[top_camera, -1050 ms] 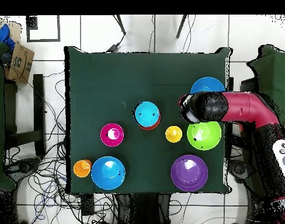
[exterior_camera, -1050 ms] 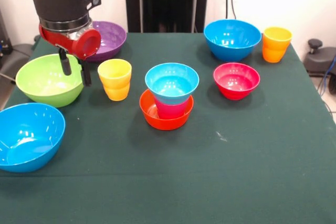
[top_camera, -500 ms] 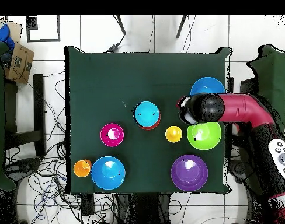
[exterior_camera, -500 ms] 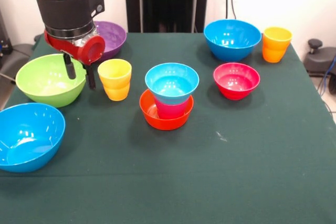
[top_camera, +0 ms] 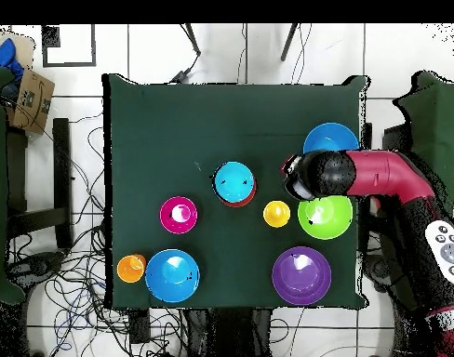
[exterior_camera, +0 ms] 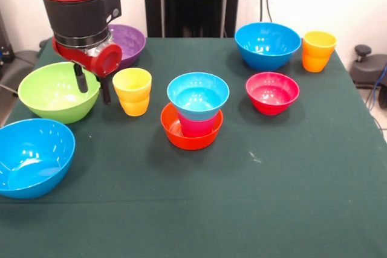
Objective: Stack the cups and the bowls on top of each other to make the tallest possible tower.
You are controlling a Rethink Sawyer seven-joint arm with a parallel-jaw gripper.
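The worktop (exterior_camera: 290, 197) is covered in a dark green cloth, matte and slightly speckled, and stands on a pale tiled floor (top_camera: 231, 51) strewn with cables. All the dishes are smooth glossy plastic. Near the middle, an orange bowl (exterior_camera: 191, 129) holds a red-pink cup (exterior_camera: 196, 126) with a light blue bowl (exterior_camera: 198, 95) seated on its rim, forming a short tower. A yellow cup (exterior_camera: 132, 90) with stepped sides stands just beside it. A lime green bowl (exterior_camera: 55, 92), a purple bowl (exterior_camera: 126, 45) and a large blue bowl (exterior_camera: 33, 156) sit along one side; another blue bowl (exterior_camera: 267, 45), an orange cup (exterior_camera: 318, 51) and a small red bowl (exterior_camera: 272, 92) sit apart on the other. The pincer (exterior_camera: 92, 86) hangs between the green bowl and the yellow cup, its two black fingers spread and holding nothing.
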